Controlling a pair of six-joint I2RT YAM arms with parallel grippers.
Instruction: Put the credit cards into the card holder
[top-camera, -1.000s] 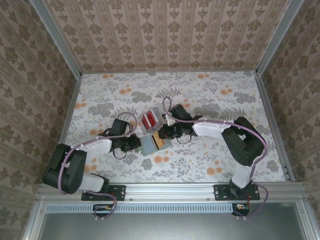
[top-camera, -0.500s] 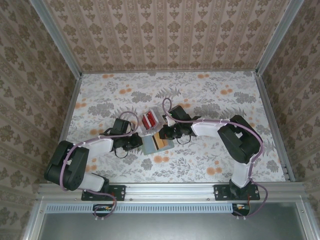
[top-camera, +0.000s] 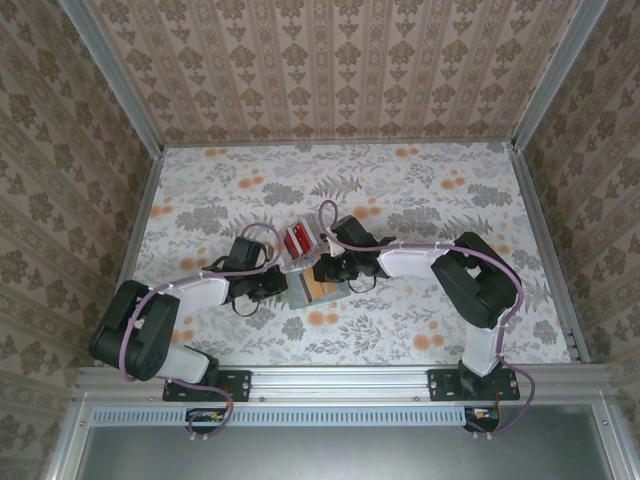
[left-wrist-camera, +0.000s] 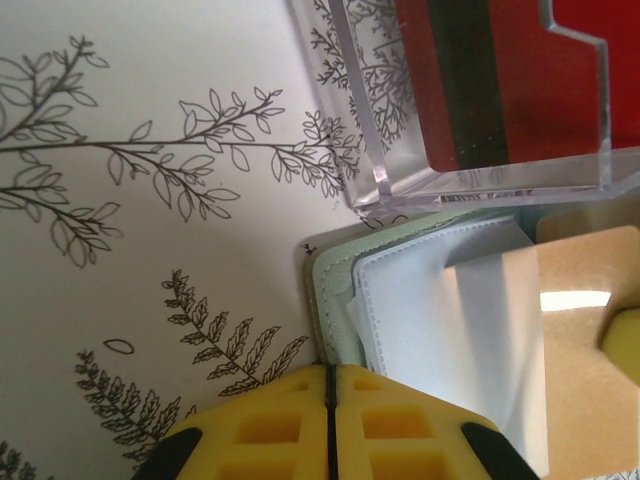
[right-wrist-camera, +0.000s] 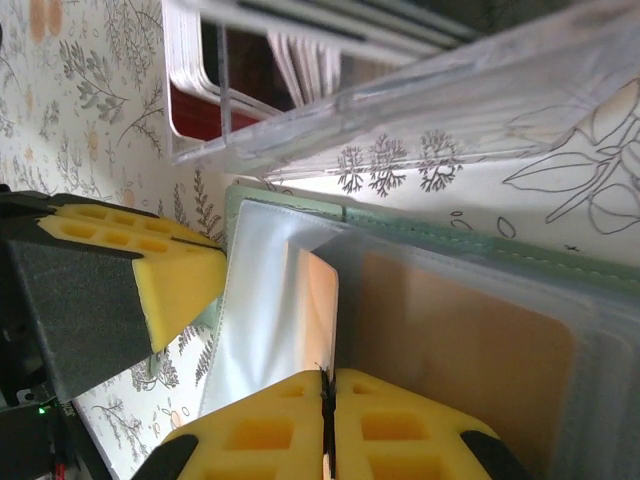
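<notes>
Left gripper has its yellow pads pressed together at the card holder's 9 o'clock edge. The right gripper, pads likewise together, sits over the clear sleeves — whether it nips one cannot be told. The card holder lies open and flat mid-table, long axis roughly 8 to 2 o'clock, with a tan credit card in it, just at 6 o'clock of the clear tray of red cards. Since a second ago both grippers have crowded inward, and the card holder has slid a little right. Both forearms reach low — left from 8 o'clock, right from 3.
</notes>
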